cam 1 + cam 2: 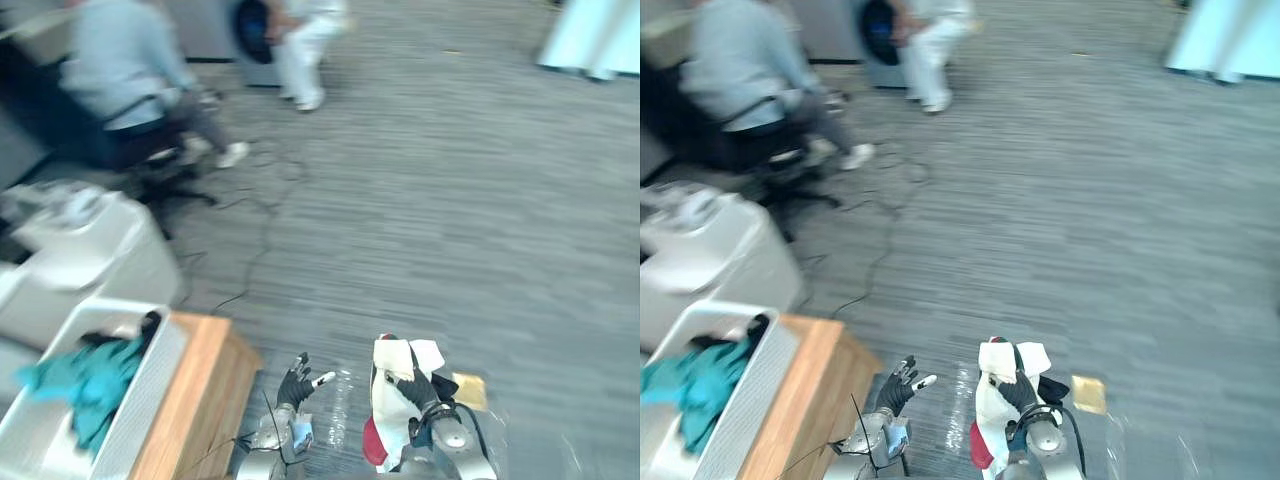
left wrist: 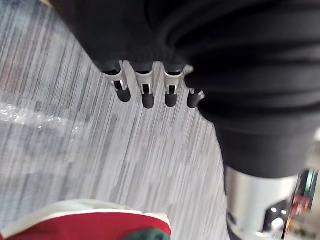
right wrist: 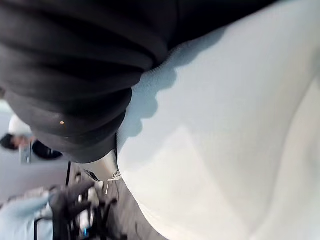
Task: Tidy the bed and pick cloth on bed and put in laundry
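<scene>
Room: grey striped carpet [image 1: 450,200]. On the far side are a seated person [image 1: 125,70] and a standing person in white [image 1: 305,50].
Left eye view, basket: a white basket [image 1: 152,395] sits on a wooden table [image 1: 200,395] at the robot's left. A teal cloth [image 1: 85,385] and something dark lie in it.
Left eye view, hands: the left hand [image 1: 297,382] is over the carpet with its fingers spread and holds nothing. The right hand [image 1: 415,388] is curled round a white-and-red cloth [image 1: 388,410], which hangs above the carpet, well apart from the basket.
Right eye view: the same layout.
Left wrist view: straight fingers [image 2: 145,92] over carpet, with the cloth's red part and white edge [image 2: 90,225] nearby.
Right wrist view: the cloth's white side [image 3: 225,150] lies right against the hand's dark cover.
</scene>
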Controlling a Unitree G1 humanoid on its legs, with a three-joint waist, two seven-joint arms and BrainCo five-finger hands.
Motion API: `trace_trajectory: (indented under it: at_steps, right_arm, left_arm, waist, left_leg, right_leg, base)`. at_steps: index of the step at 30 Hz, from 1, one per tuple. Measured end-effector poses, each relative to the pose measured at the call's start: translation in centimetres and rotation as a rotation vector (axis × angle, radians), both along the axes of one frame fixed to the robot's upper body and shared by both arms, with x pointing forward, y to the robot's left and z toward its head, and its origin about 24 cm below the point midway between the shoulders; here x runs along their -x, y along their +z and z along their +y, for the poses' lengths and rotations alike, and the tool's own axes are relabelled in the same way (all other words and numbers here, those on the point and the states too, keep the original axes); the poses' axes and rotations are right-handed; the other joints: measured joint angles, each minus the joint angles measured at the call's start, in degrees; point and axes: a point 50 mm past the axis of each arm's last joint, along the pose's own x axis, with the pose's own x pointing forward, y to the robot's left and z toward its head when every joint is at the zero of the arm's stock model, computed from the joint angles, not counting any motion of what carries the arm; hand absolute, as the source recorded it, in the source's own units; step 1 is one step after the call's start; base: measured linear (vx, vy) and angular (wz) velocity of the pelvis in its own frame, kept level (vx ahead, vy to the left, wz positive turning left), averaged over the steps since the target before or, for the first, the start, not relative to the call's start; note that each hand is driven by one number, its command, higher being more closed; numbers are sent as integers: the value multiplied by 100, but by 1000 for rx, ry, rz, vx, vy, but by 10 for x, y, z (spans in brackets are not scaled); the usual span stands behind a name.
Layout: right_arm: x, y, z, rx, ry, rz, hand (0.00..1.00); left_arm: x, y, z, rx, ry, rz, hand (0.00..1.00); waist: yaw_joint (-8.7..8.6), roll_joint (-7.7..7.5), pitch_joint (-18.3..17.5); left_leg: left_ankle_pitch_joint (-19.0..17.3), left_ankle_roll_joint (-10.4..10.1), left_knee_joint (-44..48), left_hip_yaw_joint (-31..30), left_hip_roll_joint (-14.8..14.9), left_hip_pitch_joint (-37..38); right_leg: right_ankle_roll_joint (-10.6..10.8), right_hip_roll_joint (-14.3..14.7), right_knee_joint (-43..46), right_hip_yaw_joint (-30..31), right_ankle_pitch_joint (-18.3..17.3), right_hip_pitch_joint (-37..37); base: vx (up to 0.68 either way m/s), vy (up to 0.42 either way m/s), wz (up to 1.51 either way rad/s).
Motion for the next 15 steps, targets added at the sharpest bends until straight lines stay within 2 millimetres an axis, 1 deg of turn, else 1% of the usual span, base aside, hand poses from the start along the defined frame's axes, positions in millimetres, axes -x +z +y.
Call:
trace_trajectory:
  at_steps: [1, 2, 3, 4, 5, 6, 7, 8, 9, 10, 11, 12, 13, 14, 15]
  right_arm:
    - [-4, 3, -4, 18, 4, -14, 100]
    - [-6, 5, -8, 30, 1, -29, 100]
    - [-7, 7, -10, 33, 2, -37, 100]
    - [-10, 10, -7, 26, 9, -50, 100]
    - [-11, 10, -6, 23, 12, -55, 100]
    - [-12, 11, -5, 19, 15, -59, 100]
    - [-12, 13, -4, 10, 9, -66, 100]
    - [-13, 14, -3, 9, 11, -72, 100]
    - [-15, 17, 1, -7, 17, -86, 100]
    - [-18, 21, 8, -34, 27, -105, 100]
    - [-19, 23, 11, -50, 26, -116, 100]
    - [-19, 29, 17, -80, 18, -147, 100]
    - [-17, 33, 20, -106, 8, -176, 100]
    - [-16, 36, 20, -117, -2, -189, 100]
    - [-13, 39, 16, -133, -32, -205, 100]
  left_arm:
    - [-4, 2, 2, 0, 11, -8, 0]
    - [-3, 1, 2, 0, 11, -4, 0]
    - [-2, 0, 3, -2, 13, 0, 0]
    - [2, -2, 6, -10, 15, 14, 0]
    - [4, -4, 9, -15, 20, 23, 0]
    - [12, -8, 15, -32, 22, 47, 0]
    - [17, -10, 22, -51, 20, 62, 0]
    - [17, -10, 26, -65, 19, 61, 0]
    - [17, -10, 33, -96, 14, 60, 0]
    - [21, -12, 40, -112, 29, 71, 0]
    - [24, -13, 41, -117, 34, 80, 0]
    - [29, -15, 41, -125, 28, 92, 0]
    - [32, -16, 41, -126, 24, 99, 0]
    - [33, -18, 40, -127, 18, 107, 0]
    - [35, -20, 38, -131, 2, 121, 0]
  waist:
    - [7, -18, -13]
    - [22, 49, -54]
    - [21, 98, -81]
    - [33, 34, -105]
    - [41, -11, -112]
    - [47, -91, -139]
    - [-21, -178, -153]
    - [-46, -226, -149]
    - [-56, -264, -143]
    - [-67, -237, -129]
    - [-104, -227, -126]
    - [-178, -179, -109]
    - [-287, -229, -137]
    - [-339, -255, -145]
    - [-444, -271, -155]
  left_leg:
    - [-139, 286, -317, 743, -55, 6]
    - [-404, 695, -484, 1483, -57, 16]
    - [-535, 782, -553, 1672, -88, 5]
    - [-555, 822, -647, 1486, -362, 1]
    - [-573, 845, -716, 1318, -494, 3]
    - [-580, 856, -859, 871, -800, 29]
    - [-589, 868, -975, 391, -1089, 120]
    - [-599, 872, -991, 169, -1192, 160]
    - [-609, 849, -1017, -226, -1284, 242]
    - [-555, 767, -1151, -558, -1299, 412]
    - [-512, 707, -1233, -732, -1304, 509]
    - [-454, 620, -1317, -1100, -1316, 626]
    - [-390, 556, -1400, -1525, -1406, 664]
    - [-342, 508, -1451, -1734, -1454, 669]
    - [-264, 417, -1501, -2182, -1506, 639]
  right_leg:
    - [91, -14, 7, -671, -58, 156]
    - [206, -1, 136, -1193, -158, 268]
    - [254, -4, 251, -1408, -210, 346]
    - [399, -147, 565, -1665, -331, 479]
    - [408, -276, 806, -1714, -361, 533]
    - [399, -662, 1587, -1683, -368, 610]
    - [160, -1187, 2711, -1509, -246, 573]
    - [-71, -1393, 3312, -1221, -216, 459]
    - [-566, -1469, 4294, -328, -484, -13]
    - [-474, -1128, 4604, 771, -677, -588]
    - [-360, -902, 4538, 1225, -752, -801]
    - [-223, -574, 4187, 1877, -867, -1130]
    - [-156, -383, 3589, 2374, -945, -1408]
    - [-133, -289, 3226, 2683, -959, -1552]
    - [-78, -6, 2411, 3527, -928, -1679]
  base:
    - [164, -7, 270]
    - [181, 23, 256]
    - [275, 66, 226]
    - [245, 77, 165]
    - [327, 116, 201]
    - [356, 138, 208]
    - [367, 124, 211]
    - [379, 49, 204]
    - [352, -45, 168]
    - [326, -66, 159]
    - [288, -89, 151]
    - [318, -160, 169]
    - [303, -196, 178]
    - [269, -268, 188]
    - [154, -285, 197]
